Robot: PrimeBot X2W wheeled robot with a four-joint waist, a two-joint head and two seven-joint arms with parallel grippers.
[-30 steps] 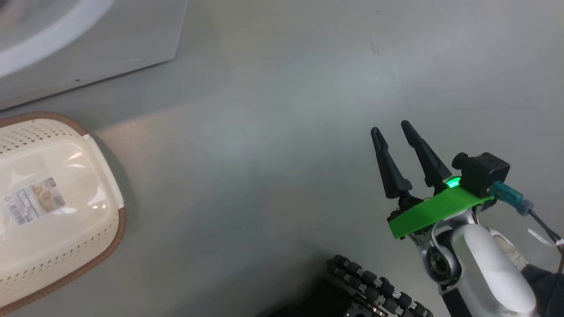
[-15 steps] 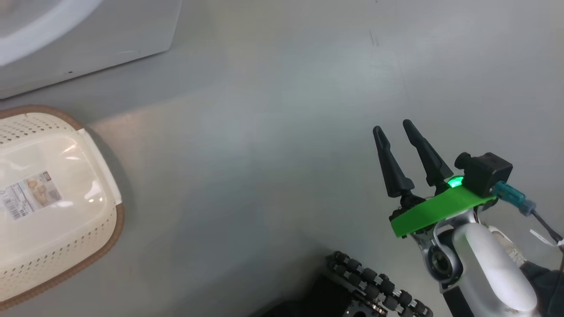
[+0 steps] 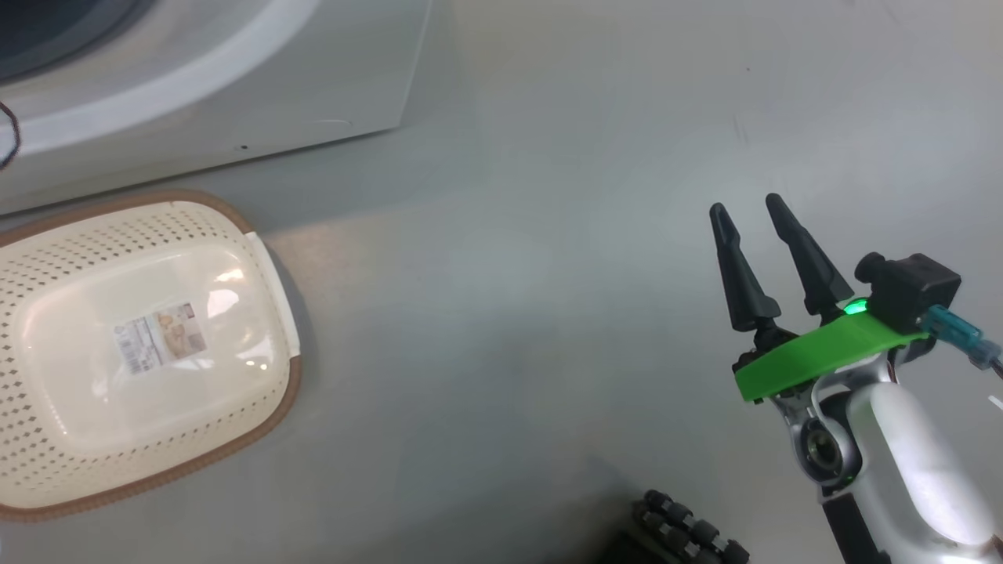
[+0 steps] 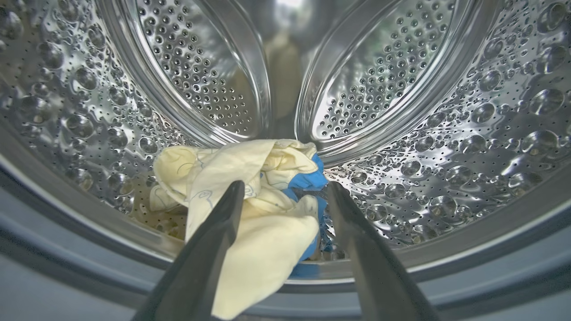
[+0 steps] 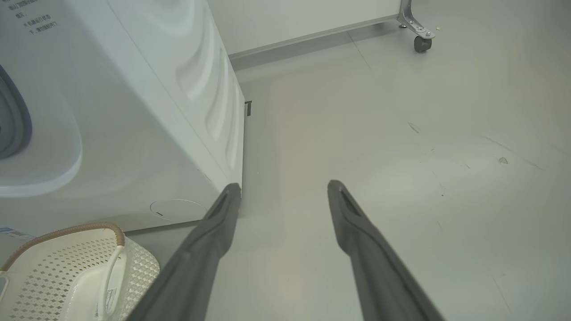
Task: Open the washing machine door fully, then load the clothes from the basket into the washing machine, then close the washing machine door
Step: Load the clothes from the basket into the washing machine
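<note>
Left gripper at washing machine mouth, fingers wide to drop clothes inside; basket bare; right gripper wide, idle.

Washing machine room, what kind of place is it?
Likely a laundry spot in a lab or workshop: a white front-loading washing machine, a cream basket on grey floor, and clothes in the steel drum.
</note>
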